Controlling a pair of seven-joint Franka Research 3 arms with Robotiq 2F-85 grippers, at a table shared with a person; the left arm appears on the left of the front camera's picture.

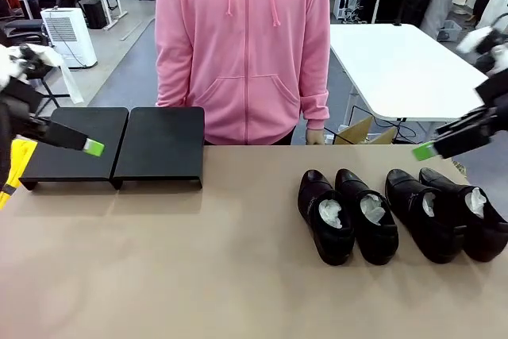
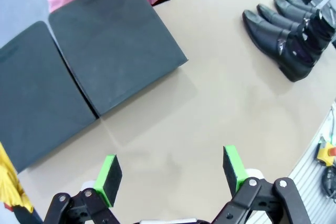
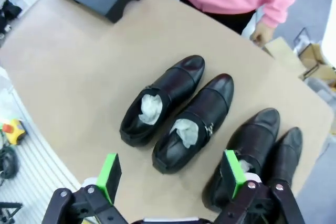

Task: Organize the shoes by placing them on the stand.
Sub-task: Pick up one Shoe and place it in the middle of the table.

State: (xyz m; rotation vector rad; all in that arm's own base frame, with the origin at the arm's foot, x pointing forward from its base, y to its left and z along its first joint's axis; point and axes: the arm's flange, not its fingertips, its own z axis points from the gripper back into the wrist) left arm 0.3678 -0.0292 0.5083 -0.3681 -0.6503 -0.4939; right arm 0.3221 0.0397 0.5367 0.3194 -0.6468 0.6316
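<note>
The right gripper (image 3: pixel 170 174) is in the air, clear of the two shoes (image 3: pixel 257 132) lying nearest the table's (image 3: pixel 68 77) right edge.

The stand (image 1: pixel 159 147) sits on the left half of the bench (image 1: pixel 198 275), close to the far edge, with its two platforms side by side. The four shoes (image 1: pixel 367 216) lie on the bench's right half, well apart from the stand. They form a row of two pairs with a small gap between the pairs, toes toward the far side. A person (image 1: pixel 242 45) stands behind the far edge, about midway along it.
</note>
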